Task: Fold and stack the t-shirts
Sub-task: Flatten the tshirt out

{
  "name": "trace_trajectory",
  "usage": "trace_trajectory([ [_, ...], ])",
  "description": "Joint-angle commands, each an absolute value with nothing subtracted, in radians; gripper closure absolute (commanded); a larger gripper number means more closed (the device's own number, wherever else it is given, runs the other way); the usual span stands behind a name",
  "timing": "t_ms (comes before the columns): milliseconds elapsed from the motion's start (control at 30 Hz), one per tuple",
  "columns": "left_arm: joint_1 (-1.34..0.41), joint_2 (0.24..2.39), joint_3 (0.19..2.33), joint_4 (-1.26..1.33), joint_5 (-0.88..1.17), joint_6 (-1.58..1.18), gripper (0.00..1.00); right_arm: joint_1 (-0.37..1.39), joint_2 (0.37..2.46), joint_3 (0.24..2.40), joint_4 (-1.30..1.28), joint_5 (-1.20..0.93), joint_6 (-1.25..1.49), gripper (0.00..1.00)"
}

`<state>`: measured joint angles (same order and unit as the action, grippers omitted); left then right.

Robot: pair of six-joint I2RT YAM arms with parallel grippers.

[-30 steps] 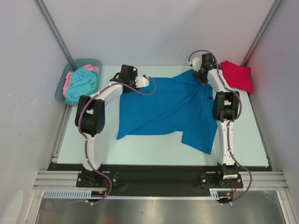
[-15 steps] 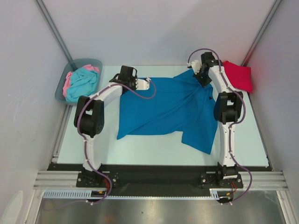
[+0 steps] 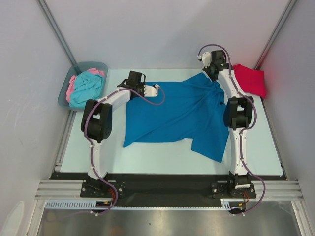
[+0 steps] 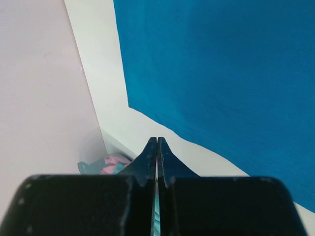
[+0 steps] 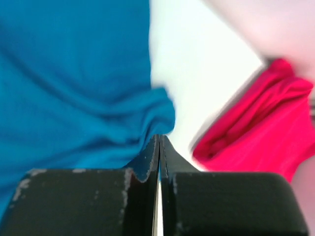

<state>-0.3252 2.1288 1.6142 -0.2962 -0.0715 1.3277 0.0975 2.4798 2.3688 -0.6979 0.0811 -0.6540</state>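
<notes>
CHANGE: left gripper (image 4: 157,140) and right gripper (image 5: 159,137) have gone from apart to pressed together; left pinches nothing, right unclear | SHIRT: deep blue cloth t-shirt (image 3: 177,110) spread flat just ahead of both tips | MEANS: likely laid out, folding not begun

The deep blue t-shirt (image 3: 177,110) lay spread open and mostly flat across the middle of the table (image 3: 157,157), creased and bunched at its far right corner, with one flap reaching toward the near right. The bright red t-shirt (image 3: 250,79) lay in a compact bundle at the table's far right corner. The turquoise t-shirt (image 3: 84,89) and pink t-shirt (image 3: 72,84) lay crumpled together in the bin (image 3: 93,64).
</notes>
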Motion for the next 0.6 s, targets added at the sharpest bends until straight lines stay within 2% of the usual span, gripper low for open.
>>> trace_trajectory([
  [0,-0.336,2.121,1.664,-0.282,-0.057,1.327,1.00,0.130,2.548,2.427,-0.563,0.121,-0.647,1.00],
  [567,-0.341,2.106,1.697,-0.288,-0.087,1.282,1.00,0.161,2.691,2.461,-0.457,0.112,-0.607,1.00],
])
